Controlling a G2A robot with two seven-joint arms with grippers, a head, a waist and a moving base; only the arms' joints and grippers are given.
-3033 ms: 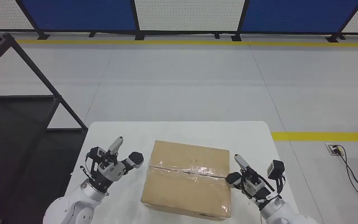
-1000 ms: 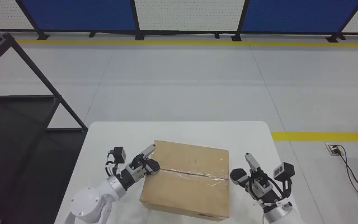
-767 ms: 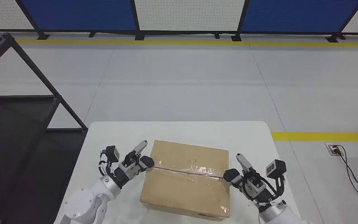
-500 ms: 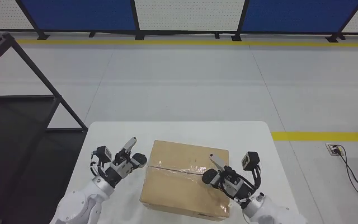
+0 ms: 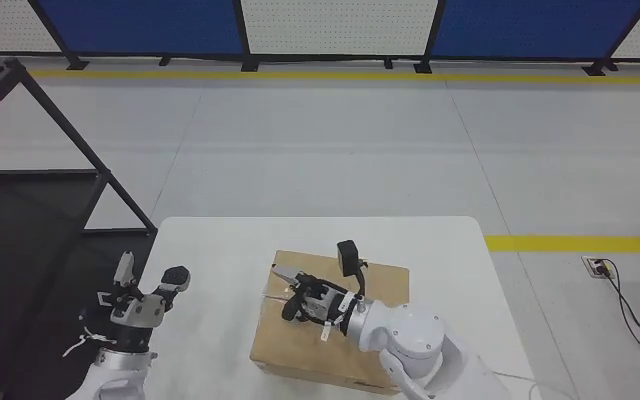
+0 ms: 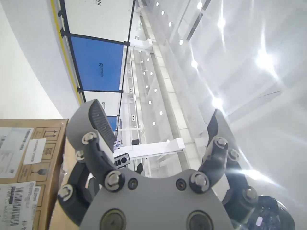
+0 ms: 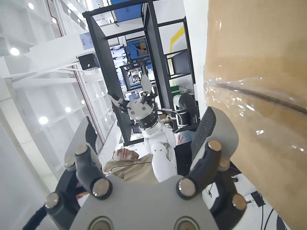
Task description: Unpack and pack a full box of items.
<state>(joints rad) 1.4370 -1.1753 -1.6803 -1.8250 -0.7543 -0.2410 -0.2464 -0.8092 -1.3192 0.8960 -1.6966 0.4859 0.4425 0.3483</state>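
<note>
Spreads the left gripper point(image 5: 150, 272) wide at the white table point(image 5: 220, 250) edge, well apart from the cardboard box point(image 5: 290, 345). Holds the right gripper point(image 5: 283, 292) wide over the box, one jaw just beside its taped seam point(image 7: 251, 94). Beyond both jaws: grey floor point(image 5: 320, 150), yellow line point(image 5: 300, 74), blue panels point(image 5: 140, 25).

My left gripper point(image 6: 157, 117) is spread wide, aimed up at the ceiling lights point(image 6: 261, 56). The cardboard box point(image 6: 36, 154), labels point(image 6: 14, 142) facing me, sits just outside one ribbed finger pad point(image 6: 100, 118).

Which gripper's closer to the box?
Right. The right gripper is over the box top, near one end; the left gripper is off to its side, apart.
</note>
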